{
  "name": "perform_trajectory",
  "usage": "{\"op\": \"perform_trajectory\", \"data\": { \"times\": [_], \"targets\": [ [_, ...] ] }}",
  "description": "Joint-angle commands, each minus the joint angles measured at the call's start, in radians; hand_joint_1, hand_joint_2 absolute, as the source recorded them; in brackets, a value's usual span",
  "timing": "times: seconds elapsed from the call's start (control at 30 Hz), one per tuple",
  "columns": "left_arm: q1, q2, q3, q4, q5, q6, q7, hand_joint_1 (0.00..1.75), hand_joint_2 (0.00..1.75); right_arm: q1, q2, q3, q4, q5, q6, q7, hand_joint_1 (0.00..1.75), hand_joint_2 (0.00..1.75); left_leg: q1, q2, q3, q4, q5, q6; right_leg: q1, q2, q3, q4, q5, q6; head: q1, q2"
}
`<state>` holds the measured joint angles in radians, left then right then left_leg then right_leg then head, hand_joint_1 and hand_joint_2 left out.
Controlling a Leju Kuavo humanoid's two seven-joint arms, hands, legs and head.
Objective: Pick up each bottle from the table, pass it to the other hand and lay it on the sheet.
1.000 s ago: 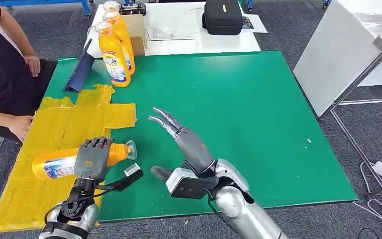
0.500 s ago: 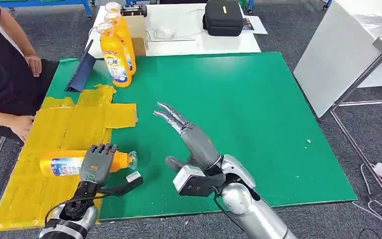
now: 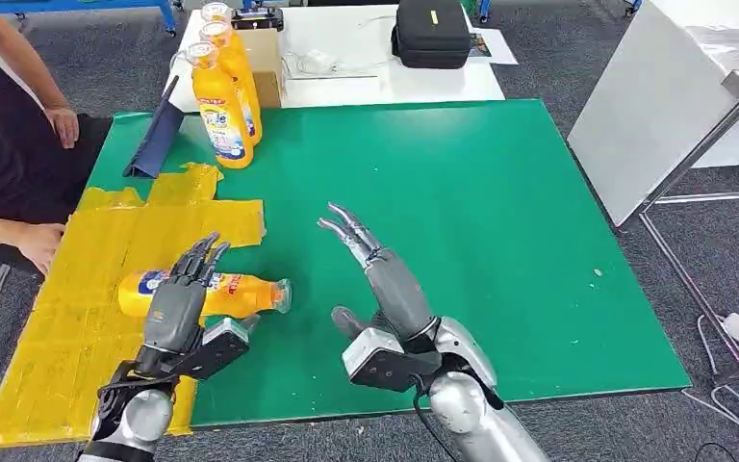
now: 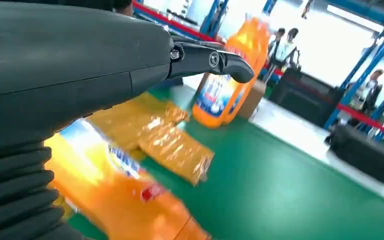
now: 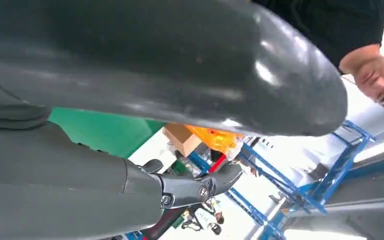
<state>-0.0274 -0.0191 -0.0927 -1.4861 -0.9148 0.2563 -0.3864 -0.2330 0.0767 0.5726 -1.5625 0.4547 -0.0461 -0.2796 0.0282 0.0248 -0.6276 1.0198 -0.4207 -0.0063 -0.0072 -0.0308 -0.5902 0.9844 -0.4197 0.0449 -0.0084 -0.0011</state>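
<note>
An orange bottle lies on its side, its body on the yellow sheet and its clear cap end over the green mat. My left hand is over the bottle's middle with fingers stretched out, not gripping it. The left wrist view shows that bottle blurred under the left hand. My right hand hovers over the mat to the bottle's right, fingers straight and apart, holding nothing. Three more orange bottles stand upright at the mat's far left corner; they are in the left wrist view too as the standing bottles.
A person sits at the left, one hand resting by the sheet's edge. A dark blue folder leans near the standing bottles. A cardboard box and black case sit on the white table behind. A white board stands at the right.
My left hand has let go of the bottle and opened; the bottle now lies further right on the sheet's edge. My right hand drifted slightly right, still open.
</note>
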Motion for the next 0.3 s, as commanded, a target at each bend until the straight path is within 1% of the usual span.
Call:
{"op": "perform_trajectory", "data": {
  "times": [0.03, 0.13, 0.17, 0.2, 0.23, 0.27, 0.3],
  "targets": [
    [-0.003, -0.035, 0.110, -0.168, 0.115, -0.032, -0.056, 0.00, 0.00, 0.012, 0.029, -0.031, 0.032, -0.028, 0.029, -0.025, 0.00, 0.00, 0.000, -0.001, 0.001, 0.001, -0.001, 0.001, 0.000, 0.002, 0.001, 0.001, -0.001, -0.001, 0.000, 0.000],
    [0.008, -0.056, 0.163, -0.222, 0.246, -0.097, -0.089, 0.00, 0.00, 0.035, 0.040, -0.030, -0.004, -0.018, 0.008, -0.054, 0.00, 0.00, 0.000, 0.000, 0.003, 0.000, -0.002, 0.002, 0.000, 0.004, 0.002, 0.001, -0.001, -0.001, 0.000, 0.000],
    [0.015, -0.068, 0.182, -0.245, 0.348, -0.143, -0.113, 0.00, 0.00, 0.043, 0.043, -0.028, -0.021, 0.006, -0.013, -0.063, 0.00, 0.00, 0.000, 0.000, 0.002, 0.000, -0.001, 0.001, 0.000, 0.003, 0.001, 0.001, -0.001, -0.001, 0.000, 0.000],
    [0.031, -0.078, 0.204, -0.285, 0.426, -0.194, -0.137, 0.00, 0.00, 0.058, 0.050, -0.029, -0.048, 0.030, -0.039, -0.072, 0.00, 0.00, -0.001, 0.000, 0.004, 0.000, -0.002, 0.002, -0.001, 0.004, 0.003, 0.001, -0.002, -0.001, 0.000, 0.000],
    [0.047, -0.082, 0.202, -0.322, 0.516, -0.272, -0.163, 0.00, 0.00, 0.069, 0.054, -0.030, -0.067, 0.052, -0.058, -0.079, 0.00, 0.00, 0.000, 0.000, 0.001, 0.000, -0.001, 0.001, 0.000, 0.003, 0.000, 0.001, -0.001, -0.001, 0.000, 0.000],
    [0.061, -0.083, 0.197, -0.349, 0.546, -0.316, -0.169, 0.00, 0.00, 0.079, 0.058, -0.031, -0.081, 0.065, -0.072, -0.085, 0.00, 0.00, 0.000, 0.000, 0.003, 0.001, -0.003, 0.002, -0.001, 0.004, 0.002, 0.002, -0.002, -0.001, 0.000, 0.000],
    [0.090, -0.085, 0.170, -0.398, 0.593, -0.399, -0.170, 0.00, 0.00, 0.095, 0.063, -0.031, -0.108, 0.108, -0.105, -0.092, 0.00, 0.00, 0.000, 0.000, 0.001, 0.001, -0.002, 0.001, 0.000, 0.003, 0.000, 0.001, -0.001, -0.001, 0.000, 0.000]
  ]
}}
